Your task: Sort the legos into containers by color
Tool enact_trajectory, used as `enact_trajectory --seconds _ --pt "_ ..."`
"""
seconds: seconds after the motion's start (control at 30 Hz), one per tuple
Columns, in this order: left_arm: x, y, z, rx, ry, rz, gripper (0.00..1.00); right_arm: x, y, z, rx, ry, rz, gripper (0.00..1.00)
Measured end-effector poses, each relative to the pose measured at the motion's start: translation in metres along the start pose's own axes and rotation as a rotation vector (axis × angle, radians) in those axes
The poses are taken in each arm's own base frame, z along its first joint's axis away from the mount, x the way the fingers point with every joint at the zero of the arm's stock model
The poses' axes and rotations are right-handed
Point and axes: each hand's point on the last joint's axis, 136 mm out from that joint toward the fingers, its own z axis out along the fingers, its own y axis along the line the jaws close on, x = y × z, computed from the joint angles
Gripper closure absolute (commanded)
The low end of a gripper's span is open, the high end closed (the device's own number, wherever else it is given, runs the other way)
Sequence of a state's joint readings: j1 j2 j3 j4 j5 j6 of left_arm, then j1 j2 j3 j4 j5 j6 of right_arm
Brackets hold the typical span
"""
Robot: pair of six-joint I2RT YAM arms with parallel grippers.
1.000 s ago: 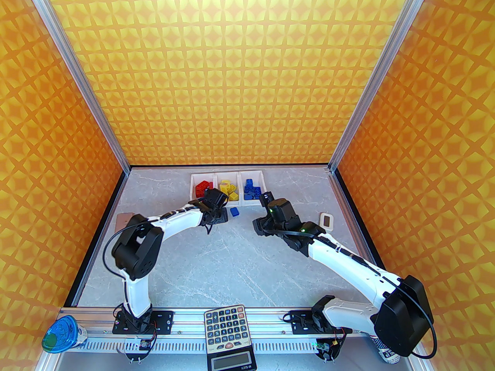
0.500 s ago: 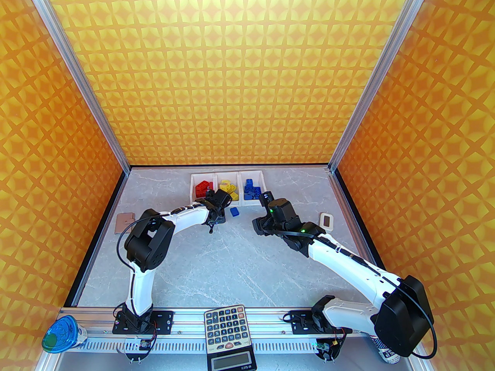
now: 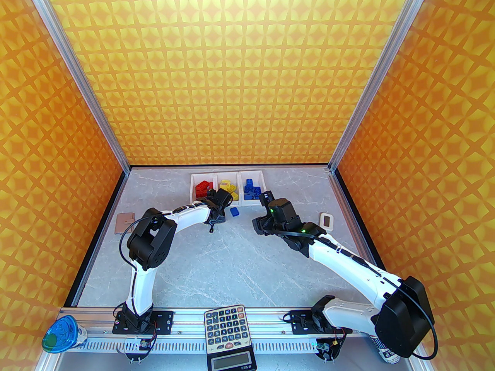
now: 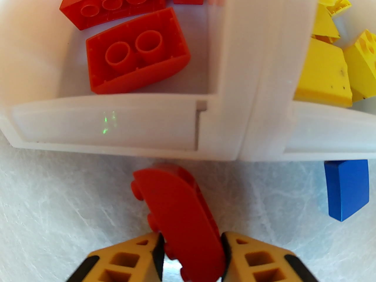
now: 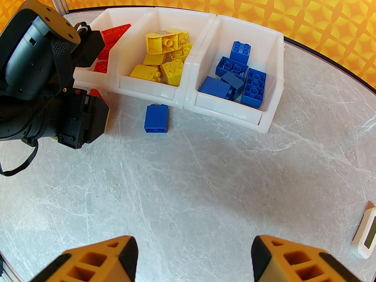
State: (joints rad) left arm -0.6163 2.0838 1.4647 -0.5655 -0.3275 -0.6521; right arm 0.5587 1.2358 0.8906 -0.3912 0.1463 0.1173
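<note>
The left gripper [image 4: 192, 242], at the bottom of the left wrist frame, is clamped on a red lego [image 4: 179, 213]. Its orange fingers [image 4: 129, 260] press the brick from both sides. The brick stands on edge with its studs facing frame left, just in front of the white front wall of the containers [image 4: 117, 125]. Whether it rests on the marble-look table [image 5: 205, 172] or hangs just above it cannot be told.

In the right wrist frame the three joined bins run across the upper half. Red bricks [image 5: 101, 66] fill the left bin, partly hidden behind the left arm's black wrist. Yellow bricks [image 5: 164, 60] sit in the middle bin and blue bricks [image 5: 235, 78] in the right one. A loose blue lego [image 5: 156, 118] lies flat on the table just in front of the middle bin.

The right gripper [image 5: 194, 254], at the bottom of that frame, stands wide with nothing between its fingers, above bare table well short of the bins. A small white device [image 5: 365, 235] sits at the lower right edge. In the top view a calculator [image 3: 225, 329] rests on the rail at bottom centre, between the two arm bases.
</note>
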Motion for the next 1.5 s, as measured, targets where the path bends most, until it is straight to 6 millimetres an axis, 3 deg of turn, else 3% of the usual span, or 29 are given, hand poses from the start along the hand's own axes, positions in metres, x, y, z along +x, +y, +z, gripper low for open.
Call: enact_trajectory --seconds 0.27,0.5,0.63,0.8,1.03,1.3,1.4,1.5 --pt "0.001 0.002 0.0 -0.006 0.0 0.008 0.78 0.0 0.0 0.0 0.0 0.0 0.0 0.32" --pt "0.011 0.013 -0.007 -0.025 0.021 0.036 0.82 0.0 0.004 0.0 -0.024 0.003 -0.001 0.33" --pt "0.021 0.023 -0.02 -0.04 0.044 0.058 0.82 0.001 0.005 0.0 -0.027 0.003 -0.001 0.33" --pt "0.017 0.025 -0.048 -0.019 0.024 0.082 0.81 0.0 0.005 0.0 -0.027 0.003 -0.001 0.33" --pt "-0.008 0.024 -0.086 0.019 -0.038 0.136 0.8 0.0 0.005 0.0 -0.027 0.003 -0.003 0.33" --pt "-0.069 0.019 -0.12 0.054 -0.147 0.173 0.79 -0.003 0.004 -0.005 -0.027 -0.015 -0.001 0.33" --pt "-0.093 0.02 -0.126 0.057 -0.186 0.178 0.79 -0.004 0.003 -0.009 -0.026 -0.027 0.0 0.33" --pt "-0.11 0.022 -0.117 0.045 -0.199 0.197 0.79 -0.004 0.003 -0.011 -0.026 -0.031 0.001 0.33"
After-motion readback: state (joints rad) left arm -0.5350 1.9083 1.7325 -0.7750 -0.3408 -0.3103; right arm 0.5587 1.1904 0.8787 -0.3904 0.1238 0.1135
